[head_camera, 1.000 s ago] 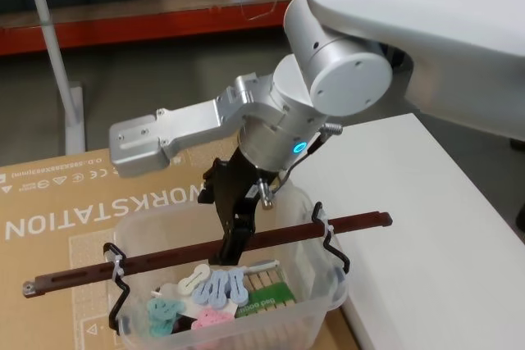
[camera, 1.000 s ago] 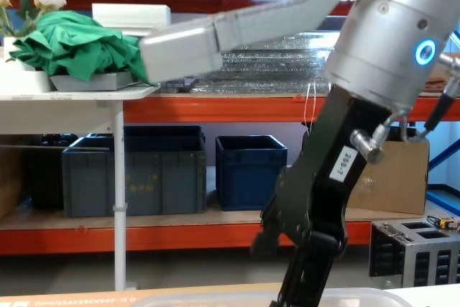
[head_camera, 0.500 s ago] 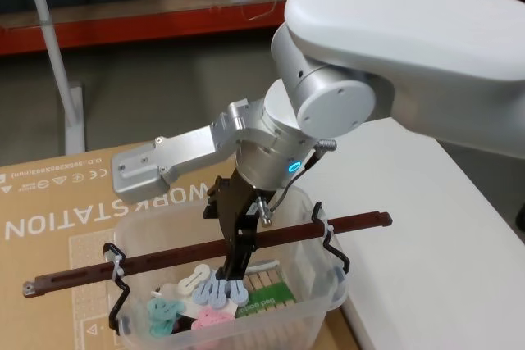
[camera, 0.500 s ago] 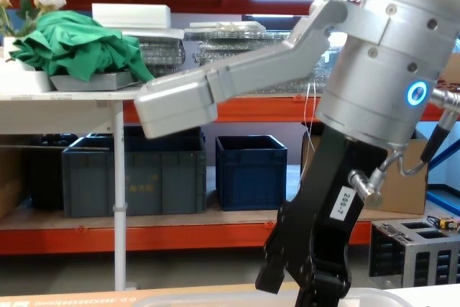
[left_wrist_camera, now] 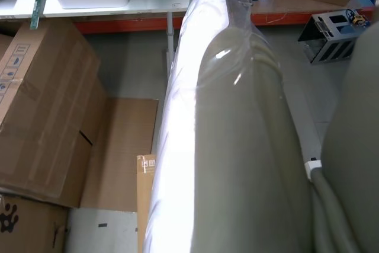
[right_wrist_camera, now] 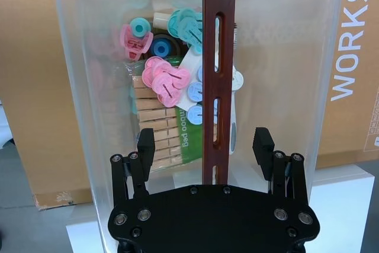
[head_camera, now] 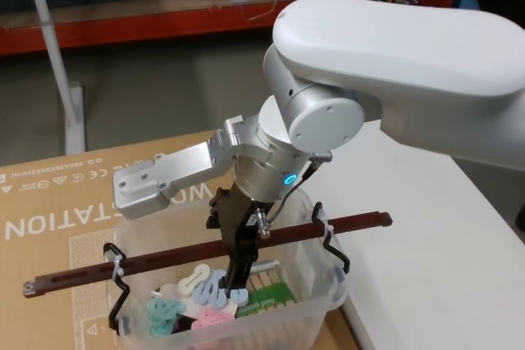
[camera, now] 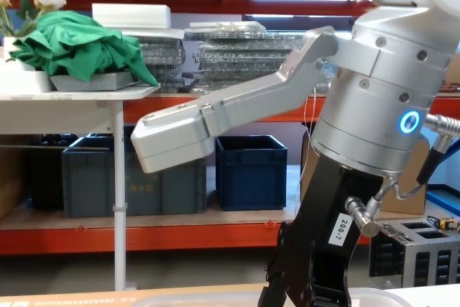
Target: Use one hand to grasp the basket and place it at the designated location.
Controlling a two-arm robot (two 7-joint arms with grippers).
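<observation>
1. The basket [head_camera: 275, 329], a clear plastic tub, sat on a brown cardboard sheet [head_camera: 57, 202] printed with large white letters, and its right end was just beside the edge of the white bench [head_camera: 426, 243]
2. A thin reddish-brown handle [head_camera: 156, 258] ran lengthwise over the open top, stuck out past both ends, and was carried by a black wire bracket [head_camera: 332, 247] at each end
3. Inside lay pink, teal and pale blue clips [head_camera: 209, 291] on a bundle of wooden pegs [right_wrist_camera: 153, 117] with a green card
4. The right claw [right_wrist_camera: 205, 140] pointed down at the middle of the handle
5. It was spread wide, with one finger on each side of the bar and a clear gap on both sides, so it pinched nothing
6. In the head view the black fingers [head_camera: 239, 272] crossed the bar and ended over the clips
7. In the chest view the right arm loomed large and its black claw dropped to the tub's rim at the bottom edge, with dark blue crates [camera: 251, 170] on a low shelf well behind
</observation>
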